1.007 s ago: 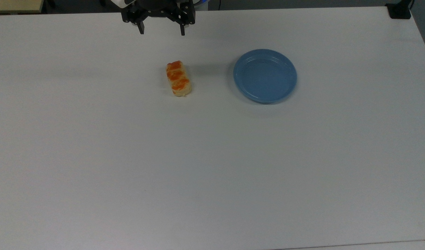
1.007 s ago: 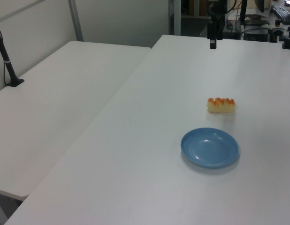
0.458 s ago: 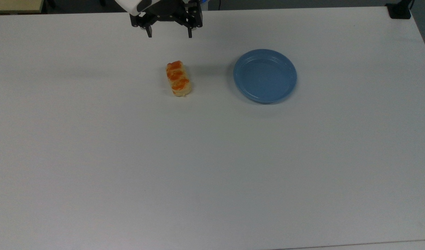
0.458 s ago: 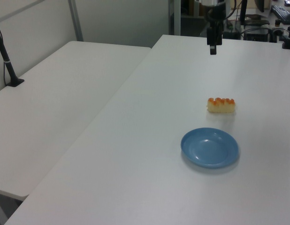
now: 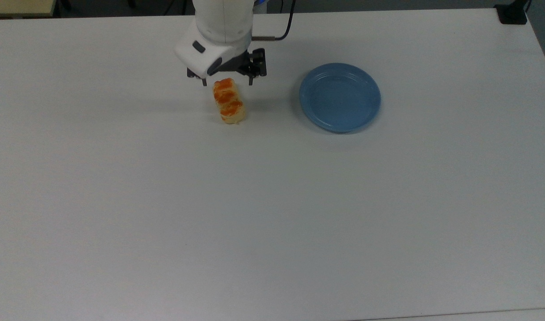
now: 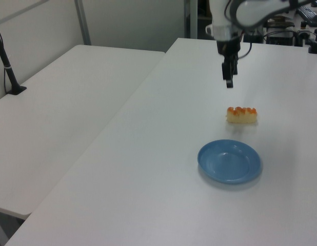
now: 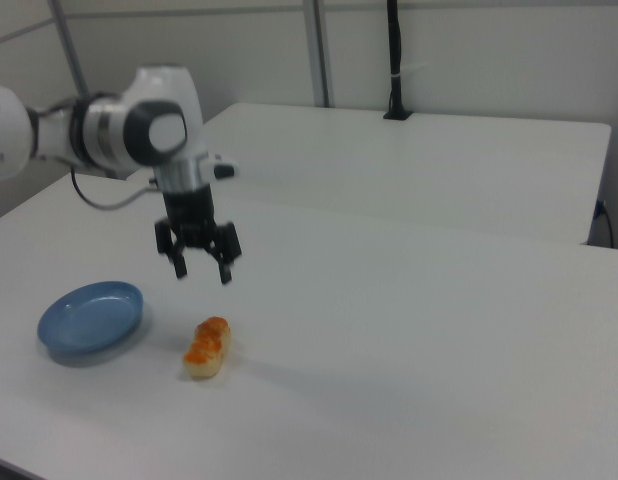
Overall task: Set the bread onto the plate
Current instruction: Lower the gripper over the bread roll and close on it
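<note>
The bread (image 5: 229, 100) is a small oblong roll with an orange glazed top, lying on the white table (image 5: 272, 214). It also appears in the left view (image 6: 242, 114) and the right view (image 7: 206, 346). The round blue plate (image 5: 339, 97) sits to the top view's right of the bread, bare inside; it is seen too in the left view (image 6: 230, 161) and the right view (image 7: 91, 315). My gripper (image 5: 227, 82) hangs open above the bread's far end, fingers spread wide, holding nothing. It shows in the left view (image 6: 229, 82) and the right view (image 7: 203, 272).
A second white table (image 6: 61, 113) adjoins at the left view's left, with a black post (image 6: 7, 64) clamped to it. A black clamp (image 5: 512, 14) sits at the top view's upper right corner.
The arm has come down toward the bread, and the gripper now hangs over the bread's far end. Bread and plate have not moved.
</note>
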{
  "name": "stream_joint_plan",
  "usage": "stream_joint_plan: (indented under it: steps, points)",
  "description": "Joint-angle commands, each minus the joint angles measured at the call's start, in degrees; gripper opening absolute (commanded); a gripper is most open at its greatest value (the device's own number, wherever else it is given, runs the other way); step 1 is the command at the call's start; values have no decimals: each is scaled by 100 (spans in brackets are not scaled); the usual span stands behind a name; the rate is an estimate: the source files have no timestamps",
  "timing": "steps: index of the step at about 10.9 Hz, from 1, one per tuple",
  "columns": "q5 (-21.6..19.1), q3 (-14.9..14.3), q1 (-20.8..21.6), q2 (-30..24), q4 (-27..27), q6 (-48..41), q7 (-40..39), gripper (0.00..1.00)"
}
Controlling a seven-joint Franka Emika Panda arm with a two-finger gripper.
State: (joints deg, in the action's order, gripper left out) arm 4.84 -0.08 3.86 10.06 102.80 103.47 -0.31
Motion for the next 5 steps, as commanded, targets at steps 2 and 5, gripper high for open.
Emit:
stream_joint_plan:
  steps: [2,5]
  points:
    - [377,-97,194,179,1092,1008,-223,100]
    - [404,-97,246,443,1119,1035,-260,73]
